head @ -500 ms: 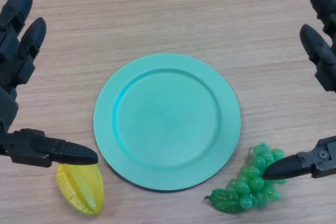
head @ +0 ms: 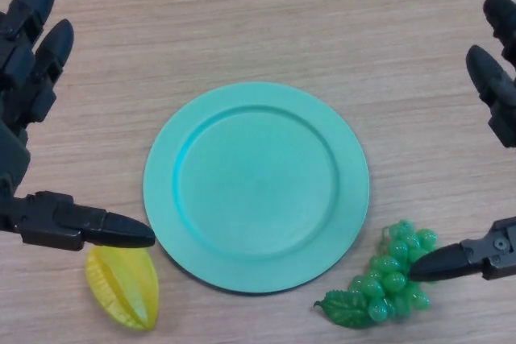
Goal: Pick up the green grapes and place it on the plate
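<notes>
A bunch of green grapes (head: 389,279) with a leaf lies on the wooden table at the lower right, just off the rim of the teal plate (head: 255,185). The plate sits in the middle and holds nothing. My right hand (head: 493,110) is open at the right edge; its thumb (head: 455,263) points left with its tip over the right side of the grapes, and its fingers are raised higher up by the edge. My left hand (head: 28,78) is open at the left edge, its thumb (head: 89,228) pointing right just above a yellow fruit.
A yellow starfruit (head: 125,286) lies at the lower left, close to the plate's rim and under my left thumb. The wooden table (head: 266,14) stretches across the far side.
My right hand has shifted slightly to the right and down, its thumb tip still over the grapes. My left hand has moved a little to the right. The grapes, plate and starfruit have not moved.
</notes>
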